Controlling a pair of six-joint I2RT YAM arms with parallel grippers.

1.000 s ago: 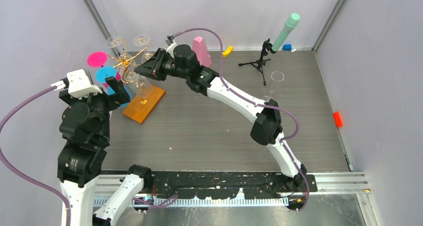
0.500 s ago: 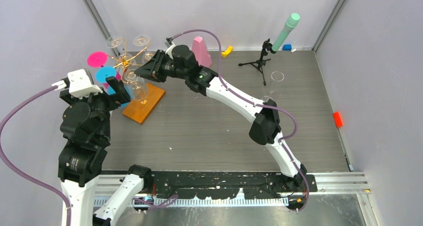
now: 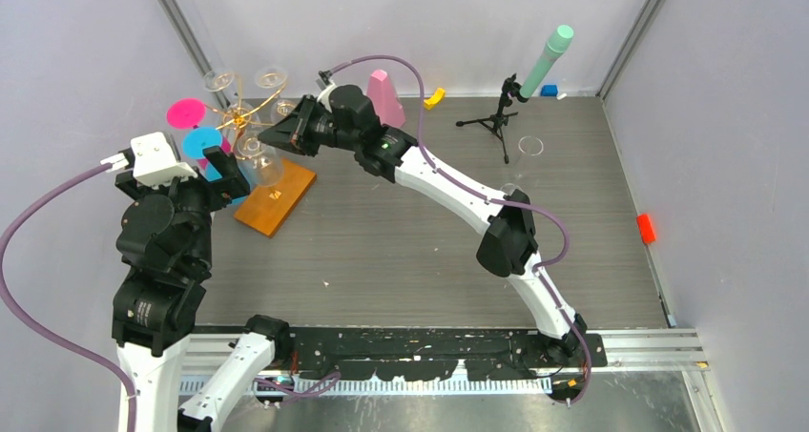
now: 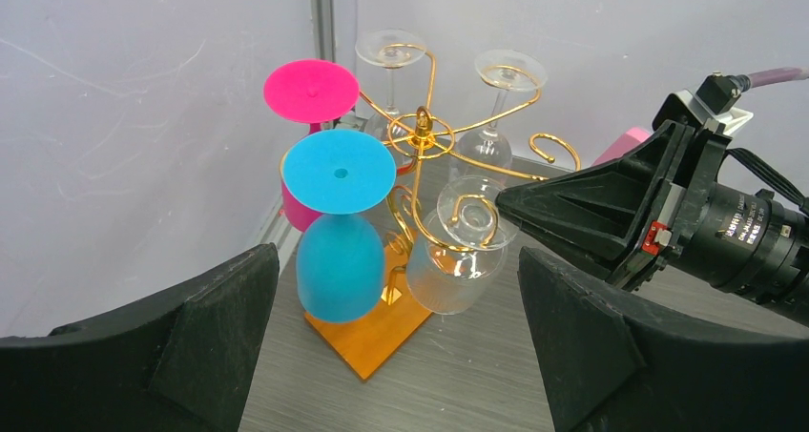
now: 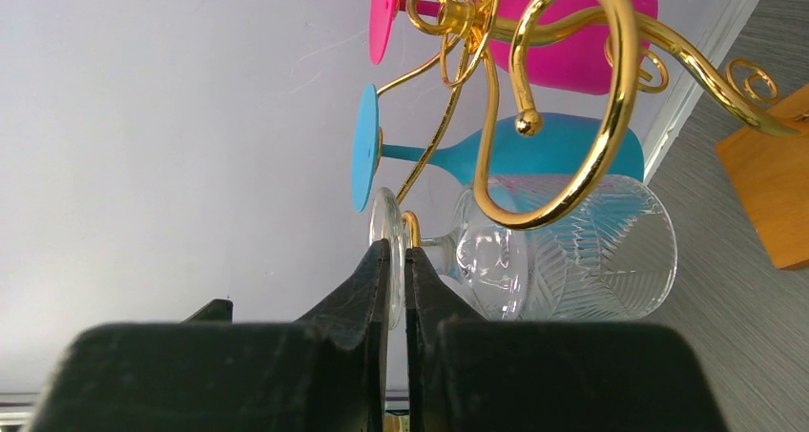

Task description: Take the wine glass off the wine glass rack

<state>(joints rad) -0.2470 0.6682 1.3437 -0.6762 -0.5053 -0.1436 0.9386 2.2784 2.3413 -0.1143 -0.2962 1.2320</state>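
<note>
right hand (image 5: 397, 260) pinching wine glass (image 5: 582, 256) foot | rack (image 5: 618, 89) curl around stem | blue glass (image 5: 534, 155) beside | left hand (image 4: 396, 256) spread

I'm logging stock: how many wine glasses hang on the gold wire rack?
5: pink glass and blue glass on the left, front clear glass, back-left clear glass and back-right clear glass behind. More could be hidden.

The right gripper (image 5: 396, 260) pinches the clear wine glass (image 5: 582, 256) by its foot — glass hangs on the gold rack (image 5: 615, 79), blue glass (image 5: 515, 154) just beside.
</note>
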